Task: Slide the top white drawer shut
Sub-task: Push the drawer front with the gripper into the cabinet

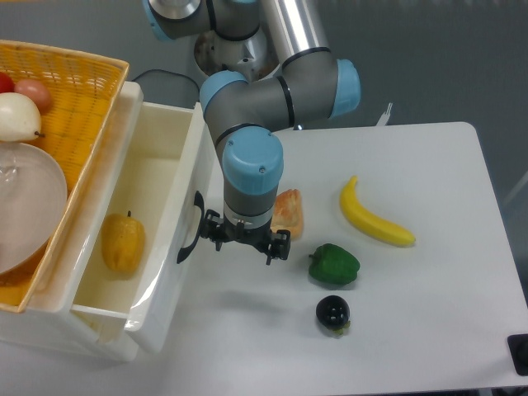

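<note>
I see the top white drawer (157, 165) pulled wide open at the left of the counter (429, 313), a yellow fruit (123, 242) inside, my gripper (244, 242) just beside its black handle (190, 228), fingers spread apart, holding nothing, banana (375, 216) and green pepper (334, 264) nearby

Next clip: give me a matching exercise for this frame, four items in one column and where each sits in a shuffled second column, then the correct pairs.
Items
1. banana
2. yellow fruit
3. green pepper
4. gripper

Places
A. inside the open top white drawer
B. on the table, just above the small dark round object
C. beside the drawer's black handle
D. on the table, farthest right of the foods

Pairs: 1-D, 2-A, 3-B, 4-C
</note>
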### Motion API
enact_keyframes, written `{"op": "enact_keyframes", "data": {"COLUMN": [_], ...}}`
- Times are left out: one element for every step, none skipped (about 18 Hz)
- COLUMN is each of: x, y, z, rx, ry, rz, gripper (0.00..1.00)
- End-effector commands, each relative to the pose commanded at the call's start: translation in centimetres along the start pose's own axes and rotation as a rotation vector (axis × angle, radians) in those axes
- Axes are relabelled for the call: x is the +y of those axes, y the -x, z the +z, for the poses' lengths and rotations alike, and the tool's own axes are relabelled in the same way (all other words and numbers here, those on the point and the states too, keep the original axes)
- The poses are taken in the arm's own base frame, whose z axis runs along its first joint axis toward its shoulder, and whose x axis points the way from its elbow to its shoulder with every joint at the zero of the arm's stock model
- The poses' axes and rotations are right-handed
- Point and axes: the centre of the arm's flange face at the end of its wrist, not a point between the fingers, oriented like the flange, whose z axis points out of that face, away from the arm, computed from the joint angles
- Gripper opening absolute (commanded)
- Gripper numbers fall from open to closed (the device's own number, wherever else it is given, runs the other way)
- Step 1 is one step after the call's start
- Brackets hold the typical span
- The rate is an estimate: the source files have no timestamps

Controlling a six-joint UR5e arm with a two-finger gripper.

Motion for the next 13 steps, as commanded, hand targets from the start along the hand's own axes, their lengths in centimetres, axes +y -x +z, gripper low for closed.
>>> {"op": "enact_keyframes", "data": {"x": [0.0, -0.1, -0.1, -0.2, -0.3, -0.3, -0.3, -0.3, -0.3, -0.4, -0.3, -0.4, -0.5], "y": [-0.1, -0.2, -0.3, -0.6, -0.9, -1.0, -1.2, -1.2, -1.2, -1.3, -1.3, -1.4, -1.7], "z": [0.0, 0.0, 0.0, 0.1, 0.1, 0.1, 0.0, 0.0, 0.0, 0.1, 0.1, 0.1, 0.1], "rx": [0.000, 0.000, 0.002, 0.001, 0.002, 0.002, 0.003, 0.003, 0.003, 0.003, 0.003, 0.004, 0.005], "ry": [0.000, 0.000, 0.000, 0.001, 0.002, 0.003, 0.001, 0.001, 0.001, 0.002, 0.004, 0.003, 0.004], "rz": [0.002, 0.003, 0.005, 0.011, 0.015, 0.017, 0.018, 0.018, 0.018, 0.020, 0.020, 0.023, 0.029], "gripper": [1.00, 1.00, 1.00, 1.00, 1.00, 1.00, 1.00, 1.00, 1.00, 1.00, 1.00, 1.00, 1.00]}}
